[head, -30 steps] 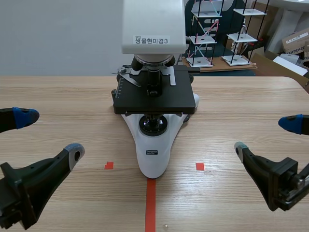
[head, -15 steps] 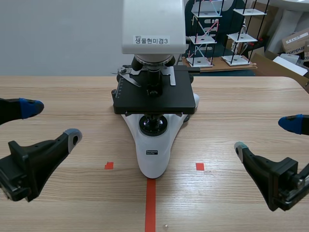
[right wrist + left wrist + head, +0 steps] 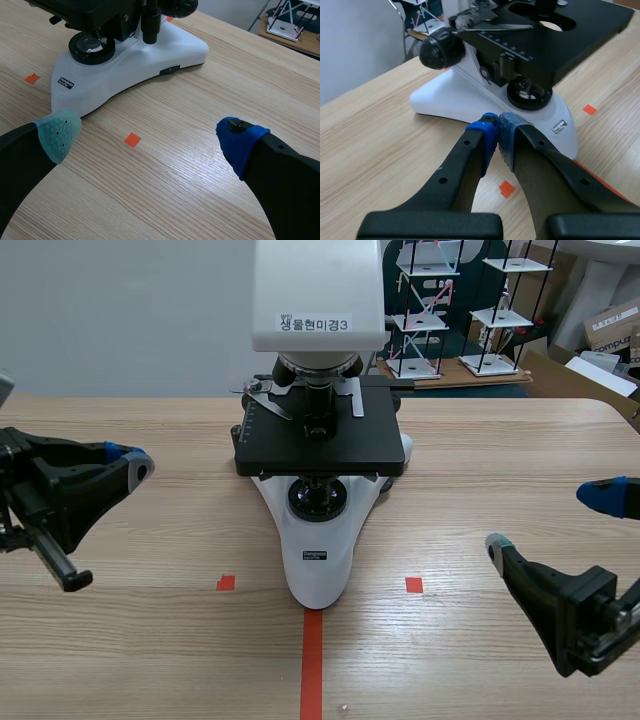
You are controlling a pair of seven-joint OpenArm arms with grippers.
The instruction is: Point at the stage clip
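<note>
Over the last second the left gripper point(image 3: 133, 462) closes its fingers, pad against pad, and slides away from its spot at the counter's point(image 3: 480, 450) 8 o'clock edge. It now hangs level with the microscope point(image 3: 318, 490) stage point(image 3: 320, 445), tips aimed toward it. The right gripper point(image 3: 550, 522) has not moved and stays spread open near 4 o'clock.

The stage clip point(image 3: 268, 398), a thin silver arm, lies at the stage's 11 o'clock corner, at about 2 o'clock from the left tips and well apart from them. The pointing pose looks formed; the reach to the clip is not yet made.
</note>
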